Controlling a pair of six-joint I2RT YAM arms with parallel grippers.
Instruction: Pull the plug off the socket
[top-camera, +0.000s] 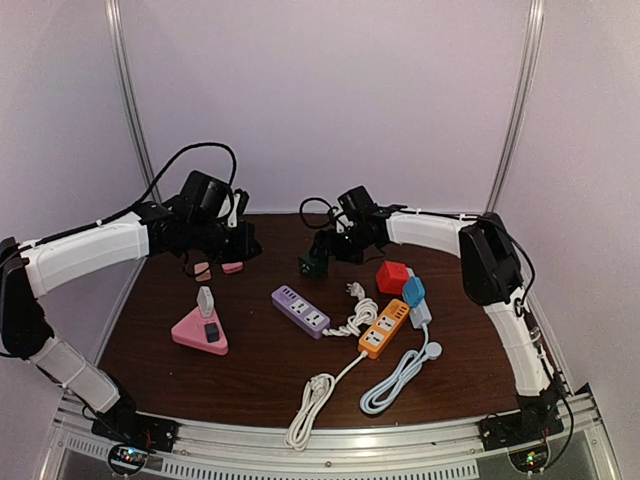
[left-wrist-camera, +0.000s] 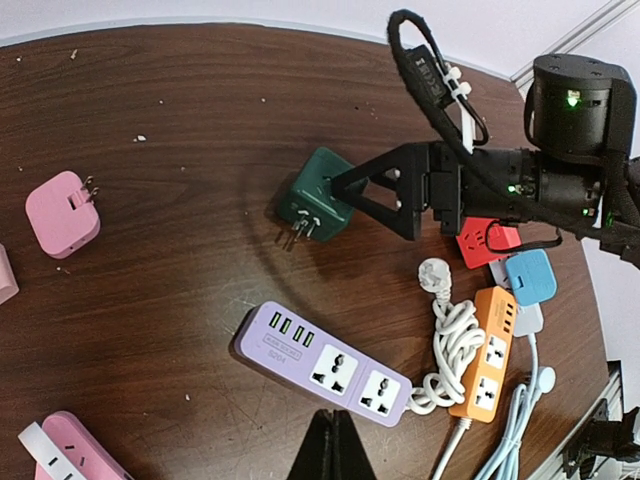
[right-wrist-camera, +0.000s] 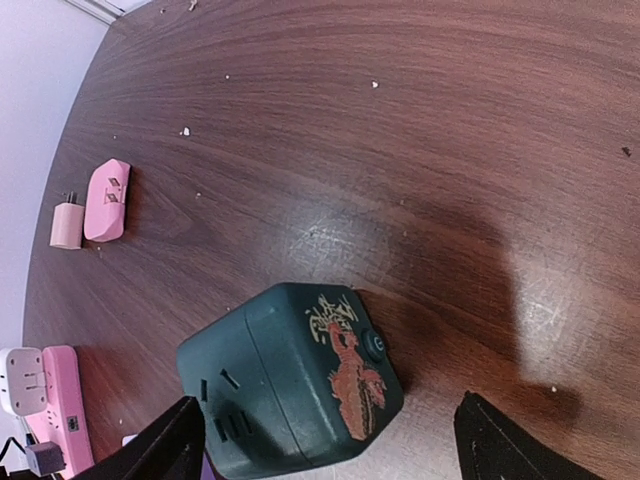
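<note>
Right wrist | right gripper (right-wrist-camera: 328, 400) wide by green socket (right-wrist-camera: 290, 375) | left gripper (left-wrist-camera: 333, 430) seemingly closed, empty

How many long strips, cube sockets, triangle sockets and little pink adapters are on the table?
Long strips: 3, the purple strip, the orange strip and the white strip
Cube sockets: 2, the green cube and the red cube
Triangle sockets: 1, the pink triangle socket
Little adapters: 2, the pink adapter and the pale pink adapter
Total: 8

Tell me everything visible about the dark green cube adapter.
The green cube is glossy, plastic-looking, with rounded edges: slot holes on one face, a red-gold drawing and round button on another, metal prongs jutting sideways. It lies unplugged on the table, between the open fingers of the right hand; contact is unclear.
</note>
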